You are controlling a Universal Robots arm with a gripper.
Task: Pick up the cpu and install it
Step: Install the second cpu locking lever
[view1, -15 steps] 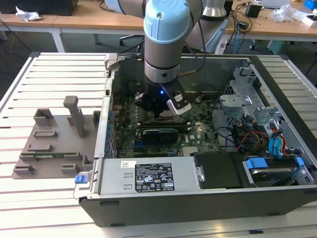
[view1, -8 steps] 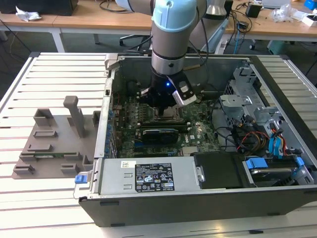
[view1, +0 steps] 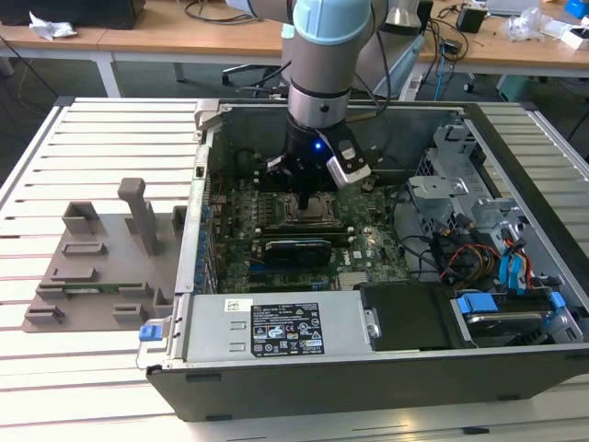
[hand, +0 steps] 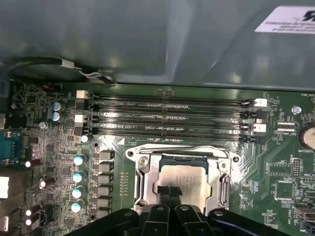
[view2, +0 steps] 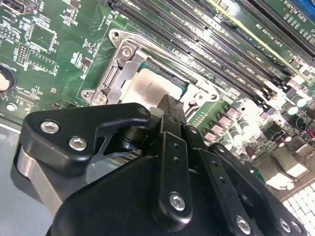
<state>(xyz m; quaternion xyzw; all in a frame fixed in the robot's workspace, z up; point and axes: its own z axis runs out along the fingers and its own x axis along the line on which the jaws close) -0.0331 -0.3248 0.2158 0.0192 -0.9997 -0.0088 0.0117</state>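
Note:
The cpu (hand: pixel 188 178), a small square chip with a pale metal lid, lies flat inside the dark socket frame (hand: pixel 143 183) on the green motherboard (hand: pixel 59 123). In both wrist views my gripper (hand: pixel 170 191) stands right over the cpu's (view2: pixel 146 86) edge, its black fingertips pressed together with nothing between them. I cannot tell whether they touch the lid. In the exterior view the arm reaches straight down into the open computer case (view1: pixel 198 198), with the gripper (view1: pixel 302 197) at the socket in the middle of the board.
Memory slots (hand: pixel 167 118) run beside the socket, and capacitors (hand: pixel 78 175) stand on another side. The case holds a power supply (view1: pixel 276 333), a drive cage (view1: pixel 460 189) and loose cables (view1: pixel 465 258). A grey plastic fixture (view1: pixel 101 262) sits outside, on the exterior view's left.

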